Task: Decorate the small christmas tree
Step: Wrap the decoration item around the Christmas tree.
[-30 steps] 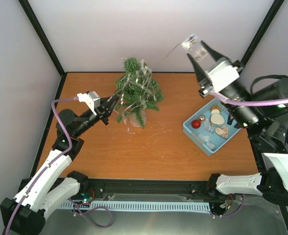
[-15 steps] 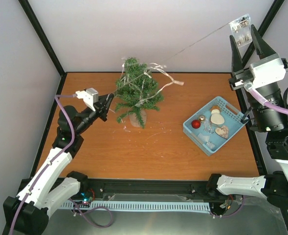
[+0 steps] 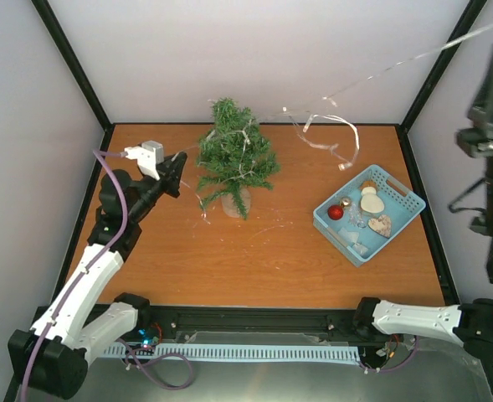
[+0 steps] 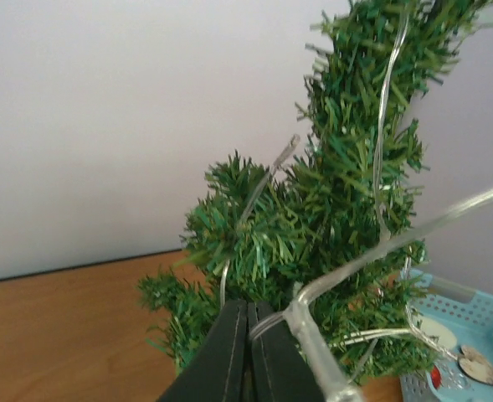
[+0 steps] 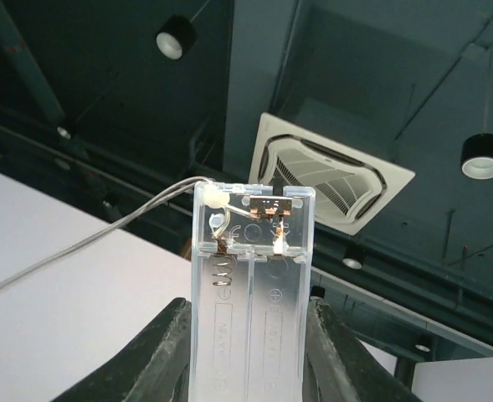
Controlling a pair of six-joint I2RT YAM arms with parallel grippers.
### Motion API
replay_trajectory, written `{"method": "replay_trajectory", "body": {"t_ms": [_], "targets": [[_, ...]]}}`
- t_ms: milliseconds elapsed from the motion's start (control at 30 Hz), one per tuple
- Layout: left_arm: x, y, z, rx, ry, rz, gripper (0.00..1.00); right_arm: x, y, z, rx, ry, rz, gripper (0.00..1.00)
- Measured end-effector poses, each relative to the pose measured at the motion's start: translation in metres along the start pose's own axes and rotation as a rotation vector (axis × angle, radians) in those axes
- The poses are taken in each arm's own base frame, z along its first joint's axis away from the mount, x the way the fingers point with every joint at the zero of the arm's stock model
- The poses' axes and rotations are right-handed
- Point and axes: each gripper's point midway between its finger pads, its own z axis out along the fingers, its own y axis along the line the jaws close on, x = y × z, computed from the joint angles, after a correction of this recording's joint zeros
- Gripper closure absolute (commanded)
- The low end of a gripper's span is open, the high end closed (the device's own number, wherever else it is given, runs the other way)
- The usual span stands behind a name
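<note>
Two closed jaws of the left gripper (image 4: 248, 310) sit at the bottom centre of the left wrist view, against the lower branches of the small christmas tree (image 3: 233, 159). The tree stands upper centre-left on the orange wooden table (image 3: 271, 260). Whether the jaws pinch the thin silvery light string (image 4: 413, 234) I cannot tell. Right of the tree lies a light blue plastic basket (image 3: 336, 239) of ornaments. Farthest, at the right edge, the right gripper (image 5: 246, 316) clamps a clear plastic battery box (image 5: 250, 251) held high. Pulling harder could tip the tree or strip the string off.
</note>
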Motion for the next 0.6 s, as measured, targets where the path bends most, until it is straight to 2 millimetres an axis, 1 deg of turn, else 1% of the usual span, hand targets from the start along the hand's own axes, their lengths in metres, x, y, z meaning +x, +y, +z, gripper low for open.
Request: {"method": "replay_trajectory", "body": {"t_ms": [100,167,200,267,333,400,467,533,600], "targets": [[0.011,0.003,0.004,-0.003,0.039,-0.025,0.99,-0.007,-0.022,-0.015,-0.002,-0.028,0.05,0.77],[0.012,0.003,0.005,0.001,0.047,-0.031,0.99,-0.005,-0.02,-0.021,-0.027,-0.025,0.065,0.77],[0.01,0.003,0.006,0.0,0.052,-0.033,0.99,-0.002,-0.014,-0.022,-0.041,-0.013,0.063,0.77],[0.005,0.004,0.009,-0.009,0.05,-0.032,0.99,0.01,0.004,-0.018,-0.063,0.031,0.04,0.77],[-0.001,0.008,0.012,-0.032,0.047,-0.033,0.99,0.023,0.03,-0.009,-0.087,0.077,-0.001,0.77],[-0.009,0.012,0.014,-0.052,0.041,-0.035,0.99,0.031,0.056,0.003,-0.117,0.103,-0.045,0.77],[-0.019,0.014,0.016,-0.072,0.035,-0.042,0.99,0.032,0.071,0.014,-0.131,0.106,-0.071,0.77],[-0.032,0.017,0.017,-0.097,0.023,-0.049,0.99,0.03,0.079,0.023,-0.129,0.098,-0.089,0.78],[-0.044,0.02,0.015,-0.126,0.002,-0.052,0.99,0.025,0.075,0.028,-0.108,0.077,-0.098,0.77]]}}
